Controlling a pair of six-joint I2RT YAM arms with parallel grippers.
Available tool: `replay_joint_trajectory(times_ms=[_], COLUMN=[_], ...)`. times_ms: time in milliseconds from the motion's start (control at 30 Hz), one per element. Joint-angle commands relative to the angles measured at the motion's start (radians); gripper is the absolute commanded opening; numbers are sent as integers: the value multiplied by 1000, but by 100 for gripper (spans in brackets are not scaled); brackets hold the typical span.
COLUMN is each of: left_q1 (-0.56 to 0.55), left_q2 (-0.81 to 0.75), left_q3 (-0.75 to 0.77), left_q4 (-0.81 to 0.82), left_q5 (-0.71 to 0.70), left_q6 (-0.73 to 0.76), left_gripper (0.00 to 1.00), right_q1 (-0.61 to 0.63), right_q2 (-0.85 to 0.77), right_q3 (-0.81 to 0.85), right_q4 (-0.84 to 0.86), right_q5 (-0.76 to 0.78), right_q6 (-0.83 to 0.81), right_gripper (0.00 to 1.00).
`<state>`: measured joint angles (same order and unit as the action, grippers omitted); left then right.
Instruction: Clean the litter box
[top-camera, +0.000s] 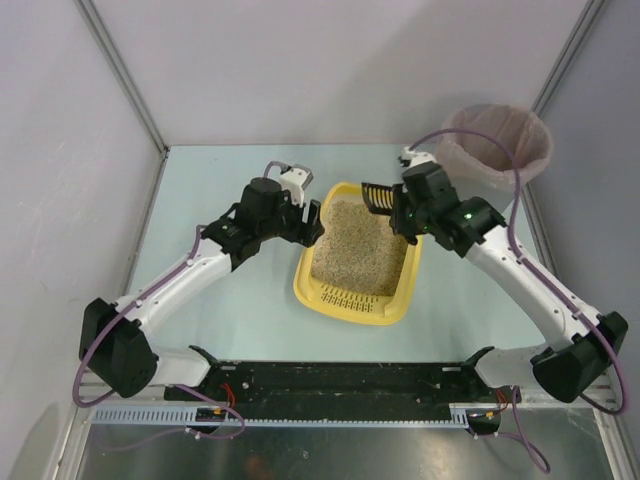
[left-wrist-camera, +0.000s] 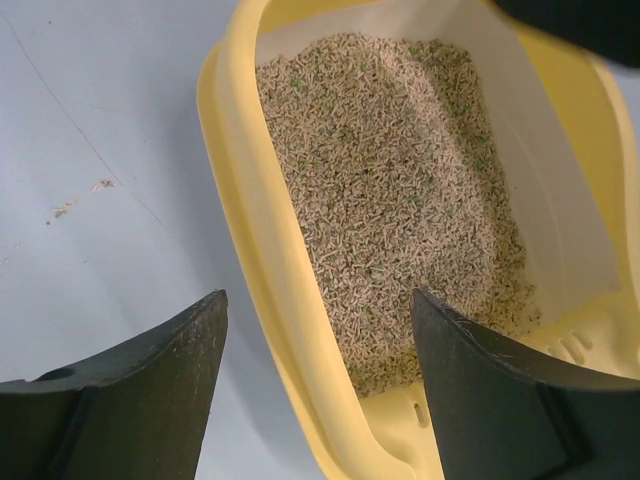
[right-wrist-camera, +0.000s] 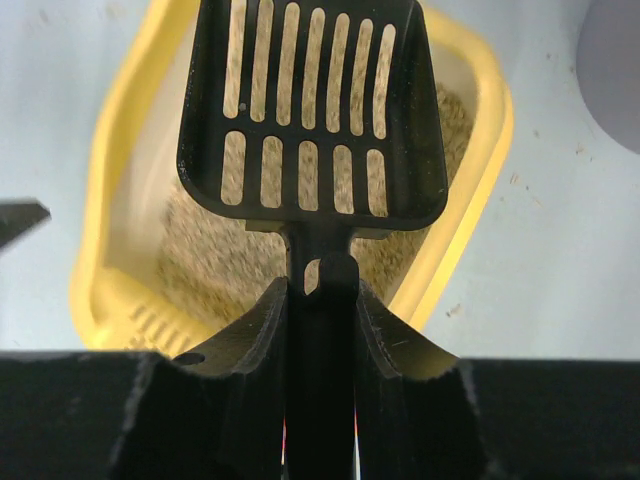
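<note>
- Litter box (top-camera: 345, 310) (left-wrist-camera: 260, 250) (right-wrist-camera: 490, 130): yellow tray at mid-table (top-camera: 230, 320), between the two arms, slotted end toward the arm bases, beige litter (top-camera: 360, 245) (left-wrist-camera: 390, 200) across its floor.
- At the tray's left long side, left gripper (top-camera: 308, 225) (left-wrist-camera: 320, 400): fingers (left-wrist-camera: 150, 400) spread wide, one over the table, the other over the litter, yellow rim running between them; contact with the rim not clear.
- At the far right corner of the tray, right gripper (top-camera: 400, 210) (right-wrist-camera: 320, 290): fingers clamped on the handle of a black slotted scoop (top-camera: 378, 197) (right-wrist-camera: 320, 228).
- Scoop head over the far end of the tray, litter visible through its slots.
- Grey round bin (top-camera: 470, 160) with pinkish liner at the far right, apart from the tray.
</note>
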<state>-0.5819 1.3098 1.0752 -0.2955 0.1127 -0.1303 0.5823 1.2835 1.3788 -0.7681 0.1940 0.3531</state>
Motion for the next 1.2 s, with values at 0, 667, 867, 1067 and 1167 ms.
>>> replay_joint_trajectory(times_ms=[0,667,867,1067,1167], left_q1=[4,2,2,2,2], left_q2=[16,124,144,172,183], left_q3=[-6,38,45,46,49], left_q4=[33,-34,-42,-44,-44], left_q5=[33,41,36,48,59], left_q6=[17,37,35,23,20], left_gripper=[78,84,79,72,68], right_q1=[131,202,175,166,162], right_q2=[25,531,617,681,701], right_q3=[103,347,378,419,434], right_q4=[-158,-333,-301,-272,-247], right_q5=[148,182,170,165,159], right_q6=[-115,-350,-402,-425,-442], right_gripper=[0,0,0,0,0])
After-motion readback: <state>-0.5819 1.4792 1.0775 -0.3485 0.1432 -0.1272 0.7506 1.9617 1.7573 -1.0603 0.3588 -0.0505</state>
